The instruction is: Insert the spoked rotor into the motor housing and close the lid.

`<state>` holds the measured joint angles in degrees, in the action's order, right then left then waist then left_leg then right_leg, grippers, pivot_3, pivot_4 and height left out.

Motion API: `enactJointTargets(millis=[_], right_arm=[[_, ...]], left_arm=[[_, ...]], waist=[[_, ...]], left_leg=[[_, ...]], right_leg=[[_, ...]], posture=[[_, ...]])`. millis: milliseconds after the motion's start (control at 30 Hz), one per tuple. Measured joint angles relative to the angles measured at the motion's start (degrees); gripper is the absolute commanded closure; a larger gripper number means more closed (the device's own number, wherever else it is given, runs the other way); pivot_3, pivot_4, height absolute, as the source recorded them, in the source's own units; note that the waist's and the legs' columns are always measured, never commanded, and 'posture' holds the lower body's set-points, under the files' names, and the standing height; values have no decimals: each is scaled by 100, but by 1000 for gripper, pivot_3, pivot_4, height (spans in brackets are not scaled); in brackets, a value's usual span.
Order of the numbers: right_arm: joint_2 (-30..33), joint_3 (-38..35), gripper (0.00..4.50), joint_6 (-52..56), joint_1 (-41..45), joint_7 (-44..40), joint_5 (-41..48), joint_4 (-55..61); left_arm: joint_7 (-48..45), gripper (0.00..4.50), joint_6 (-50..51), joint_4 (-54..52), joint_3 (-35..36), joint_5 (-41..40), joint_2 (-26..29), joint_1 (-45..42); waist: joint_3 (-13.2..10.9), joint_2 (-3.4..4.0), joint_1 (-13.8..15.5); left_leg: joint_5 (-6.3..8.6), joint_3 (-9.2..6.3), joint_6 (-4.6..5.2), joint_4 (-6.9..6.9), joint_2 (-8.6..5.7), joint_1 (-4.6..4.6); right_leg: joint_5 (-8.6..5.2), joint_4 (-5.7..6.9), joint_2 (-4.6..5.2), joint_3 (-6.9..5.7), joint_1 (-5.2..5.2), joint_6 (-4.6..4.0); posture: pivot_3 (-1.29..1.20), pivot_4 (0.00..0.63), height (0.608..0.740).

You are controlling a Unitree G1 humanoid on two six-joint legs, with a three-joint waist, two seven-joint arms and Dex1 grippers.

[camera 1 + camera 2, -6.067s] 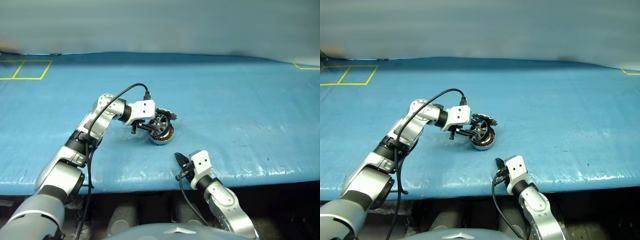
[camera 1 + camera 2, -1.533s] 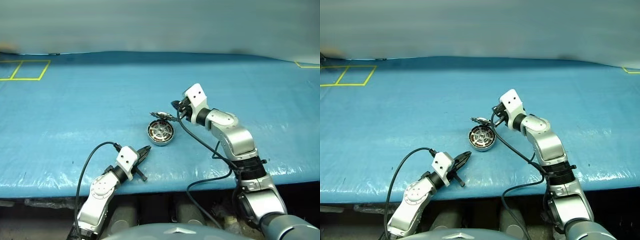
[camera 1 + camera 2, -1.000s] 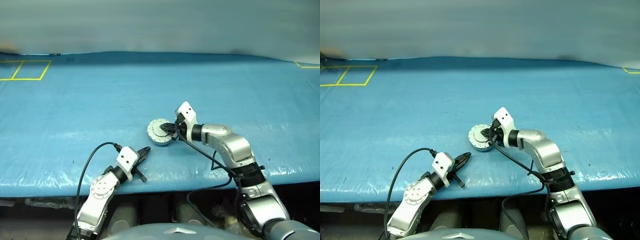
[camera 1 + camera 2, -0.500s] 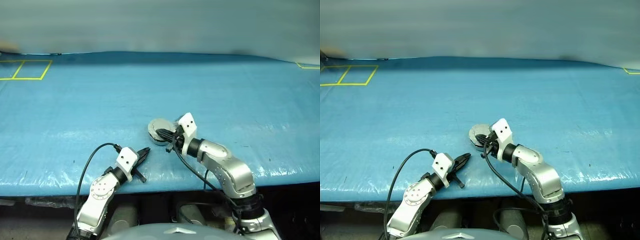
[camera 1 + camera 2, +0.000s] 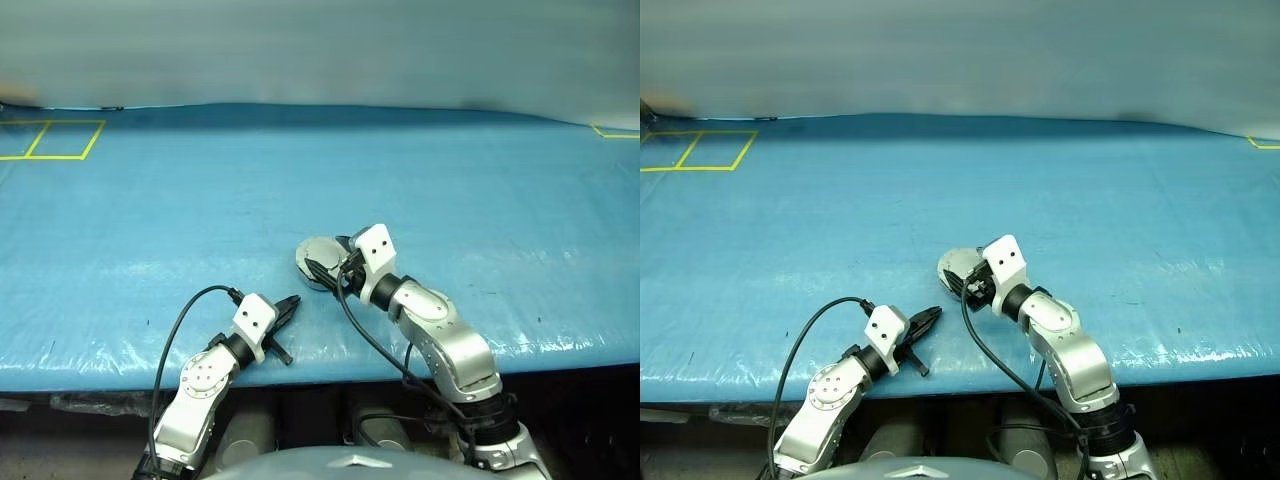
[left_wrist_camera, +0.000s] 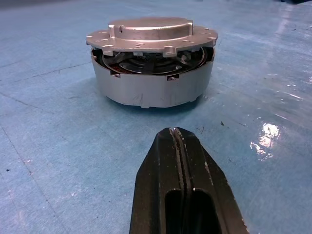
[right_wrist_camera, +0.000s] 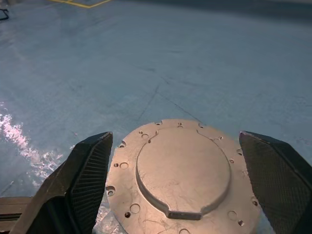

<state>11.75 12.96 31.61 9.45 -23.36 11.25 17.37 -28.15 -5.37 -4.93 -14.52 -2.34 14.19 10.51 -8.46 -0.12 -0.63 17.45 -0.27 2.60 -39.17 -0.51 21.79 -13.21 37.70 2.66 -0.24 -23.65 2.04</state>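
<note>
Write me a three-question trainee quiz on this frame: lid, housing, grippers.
1. True or false: the lid lies plain grey face up on the motor housing.
2. Which gripper has its fingers spread to either side of the lid: A left, B right?
3. Fill in: the left gripper is ___.

Key:
1. True.
2. B: the right gripper is open around the lid without touching it.
3. Shut, holding nothing, apart from the housing.
</note>
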Motion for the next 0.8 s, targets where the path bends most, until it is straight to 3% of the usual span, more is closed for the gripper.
enactJointTargets(millis=[633, 800], right_arm=[[383, 156, 321, -640, 452, -887, -189, -1088], [355, 172, 1468, -909, 492, -904, -284, -1289]], left_arm=[[48, 4500, 0, 1, -16, 4, -1, -34], [48, 4500, 1, 1, -16, 6, 0, -39]], waist=[[0, 0, -2], [0, 0, 0]], left_leg=[[0, 1, 0, -2, 1, -3], [0, 1, -1, -2, 1, -4]], right_leg=[[0, 2, -1, 1, 3, 0], [0, 2, -1, 3, 3, 0]], posture=[[0, 150, 740], [0, 150, 740]])
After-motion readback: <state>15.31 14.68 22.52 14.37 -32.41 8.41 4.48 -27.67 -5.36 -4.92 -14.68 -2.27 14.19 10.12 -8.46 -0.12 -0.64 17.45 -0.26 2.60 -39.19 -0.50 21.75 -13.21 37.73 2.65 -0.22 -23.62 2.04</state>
